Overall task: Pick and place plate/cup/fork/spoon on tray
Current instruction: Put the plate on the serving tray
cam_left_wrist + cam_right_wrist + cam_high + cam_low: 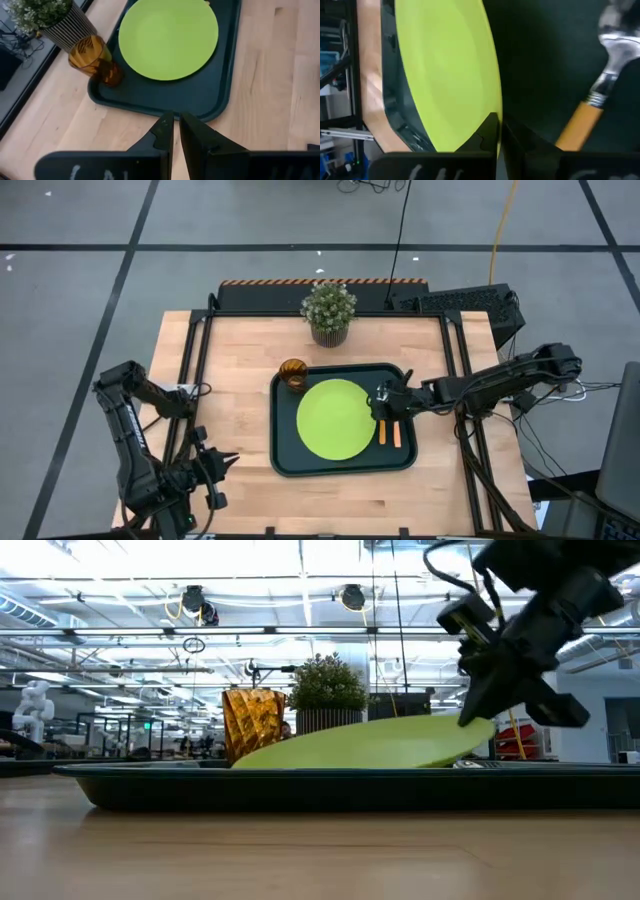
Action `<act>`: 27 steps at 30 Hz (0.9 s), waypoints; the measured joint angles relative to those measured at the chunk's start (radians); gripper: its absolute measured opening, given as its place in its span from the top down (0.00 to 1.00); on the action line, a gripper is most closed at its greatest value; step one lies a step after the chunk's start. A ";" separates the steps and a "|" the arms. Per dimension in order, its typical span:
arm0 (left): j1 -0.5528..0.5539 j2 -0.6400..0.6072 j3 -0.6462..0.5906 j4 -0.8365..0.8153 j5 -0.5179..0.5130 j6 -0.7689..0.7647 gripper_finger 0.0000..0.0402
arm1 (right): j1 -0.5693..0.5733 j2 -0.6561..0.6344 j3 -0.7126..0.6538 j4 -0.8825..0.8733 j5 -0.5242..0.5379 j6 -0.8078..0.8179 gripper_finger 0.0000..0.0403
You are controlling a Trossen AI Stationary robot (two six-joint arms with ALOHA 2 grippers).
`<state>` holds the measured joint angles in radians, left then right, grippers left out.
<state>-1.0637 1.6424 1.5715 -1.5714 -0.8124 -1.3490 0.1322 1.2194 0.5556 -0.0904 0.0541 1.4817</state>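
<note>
- We found the plate (334,418) already inside the tray (285,463); in the low view its right side sat raised, so it lay tilted rather than flat.
- The cup (293,373) stood upright in the tray's far-left corner, close to the potted plant (328,313), which stood on the table just beyond the rim.
- Two orange-handled utensils lay side by side on the tray, right of the plate; we took the one seen in the right wrist view for the spoon (615,47), and the fork (383,430) lay next to it.
- The right gripper (384,402) hung at the plate's right edge, jaws closed on the rim, holding it raised.
- The left gripper (222,463) waited over the table's near-left part, jaws nearly together, holding nothing.
- We judged all four items placed; only settling the plate flat and retreating seemed left.
</note>
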 joint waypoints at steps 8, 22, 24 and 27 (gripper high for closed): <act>0.004 -0.029 0.006 0.001 -0.001 0.005 0.91 | -0.002 -0.022 -0.061 0.027 0.027 0.013 1.00; 0.003 -0.061 0.006 0.002 -0.027 -0.016 0.91 | -0.002 -0.021 -0.062 0.050 0.069 0.019 0.98; 0.002 -0.061 0.007 0.003 -0.027 -0.022 0.91 | -0.001 -0.021 -0.062 0.061 0.070 0.022 0.96; 0.000 -0.061 0.007 0.003 -0.026 -0.022 0.91 | 0.000 -0.021 -0.062 0.058 0.073 0.024 0.89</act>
<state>-1.0640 1.5818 1.5782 -1.5685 -0.8384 -1.3712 0.1322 1.1984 0.4938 -0.0326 0.1274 1.5056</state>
